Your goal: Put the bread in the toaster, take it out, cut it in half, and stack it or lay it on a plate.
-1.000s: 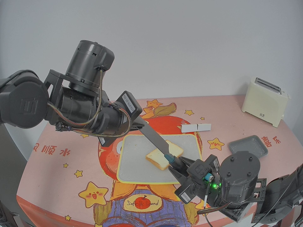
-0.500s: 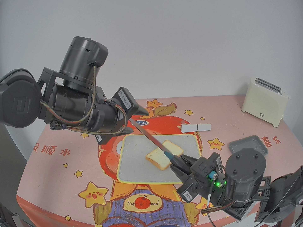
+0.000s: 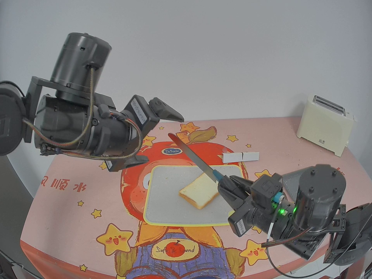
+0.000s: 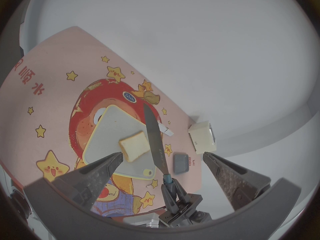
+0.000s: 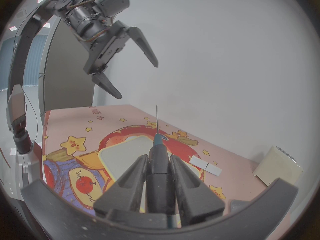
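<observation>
— How many slices?
— One flat, tan bread slice point(image 3: 199, 190) is lying near the middle of the single grey, yellow-rimmed cutting board point(image 3: 162, 198).
— And the jaws?
— The right gripper point(image 3: 228, 188) is clamping its jaws on one thin metal knife point(image 3: 192, 157), blade pointing to 11 o'clock. The left gripper point(image 3: 162, 139) is hanging with its jaws gaping wide, at 10 o'clock.

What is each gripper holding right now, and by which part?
The right gripper holds the knife by its handle, with the blade free. The left gripper is open and holds nothing.
</observation>
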Available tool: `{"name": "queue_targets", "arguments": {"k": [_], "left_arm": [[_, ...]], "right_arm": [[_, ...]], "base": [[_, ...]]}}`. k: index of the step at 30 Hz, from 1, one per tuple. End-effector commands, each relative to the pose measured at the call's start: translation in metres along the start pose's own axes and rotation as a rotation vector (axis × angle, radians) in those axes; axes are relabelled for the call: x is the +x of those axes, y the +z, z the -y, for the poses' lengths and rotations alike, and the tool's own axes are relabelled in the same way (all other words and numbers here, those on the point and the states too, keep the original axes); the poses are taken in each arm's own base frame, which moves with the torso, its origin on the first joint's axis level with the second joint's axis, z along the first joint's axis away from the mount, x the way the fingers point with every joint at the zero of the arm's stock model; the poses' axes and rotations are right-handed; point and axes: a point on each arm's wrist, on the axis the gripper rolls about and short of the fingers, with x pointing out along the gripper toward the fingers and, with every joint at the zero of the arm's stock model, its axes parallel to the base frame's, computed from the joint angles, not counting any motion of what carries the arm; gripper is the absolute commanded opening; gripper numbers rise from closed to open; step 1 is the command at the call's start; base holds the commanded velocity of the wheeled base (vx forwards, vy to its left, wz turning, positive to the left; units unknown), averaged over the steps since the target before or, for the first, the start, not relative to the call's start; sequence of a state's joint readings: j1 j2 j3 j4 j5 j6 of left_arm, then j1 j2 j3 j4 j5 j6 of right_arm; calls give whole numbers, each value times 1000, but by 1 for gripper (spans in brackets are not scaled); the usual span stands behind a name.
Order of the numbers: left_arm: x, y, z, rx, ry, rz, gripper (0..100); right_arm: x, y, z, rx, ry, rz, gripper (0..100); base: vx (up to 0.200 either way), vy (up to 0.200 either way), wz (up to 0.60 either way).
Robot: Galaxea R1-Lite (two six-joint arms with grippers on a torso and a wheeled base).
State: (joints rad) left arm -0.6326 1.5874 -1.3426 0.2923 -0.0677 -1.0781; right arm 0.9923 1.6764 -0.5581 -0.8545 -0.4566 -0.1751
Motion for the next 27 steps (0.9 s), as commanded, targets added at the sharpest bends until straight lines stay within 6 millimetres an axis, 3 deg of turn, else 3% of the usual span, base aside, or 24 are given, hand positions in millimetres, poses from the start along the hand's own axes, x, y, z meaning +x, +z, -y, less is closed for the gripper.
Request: {"name": "queue_targets", "arguments": {"k": [1, 6, 11, 14, 18, 24, 27], "left_arm": [[-27, 7, -3, 24, -56, 69, 100], [-50, 1, -13, 163, -151, 142, 100], [-44, -4, -22, 214, -191, 174, 100], [-38, -6, -27, 243, -266, 222, 100], [-32, -10, -35, 301, -299, 221, 100], [-16, -29, -68, 565, -264, 166, 100], [-14, -24, -60, 573, -344, 240, 100]], "right_arm": [[-1, 11, 18, 39, -18, 45, 0], [7, 8, 36, 95, 9, 41, 0], [4, 15, 49, 211, 98, -12, 0], [-12, 30, 56, 347, 206, -76, 0], [-23, 32, 66, 380, 218, -81, 0], [-36, 28, 82, 435, 169, -64, 0], [-37, 24, 81, 423, 196, -68, 0]], "base": [[0, 0, 0], [0, 0, 0], [0, 0, 0], [0, 0, 0], [0, 0, 0], [0, 0, 0], [0, 0, 0]]}}
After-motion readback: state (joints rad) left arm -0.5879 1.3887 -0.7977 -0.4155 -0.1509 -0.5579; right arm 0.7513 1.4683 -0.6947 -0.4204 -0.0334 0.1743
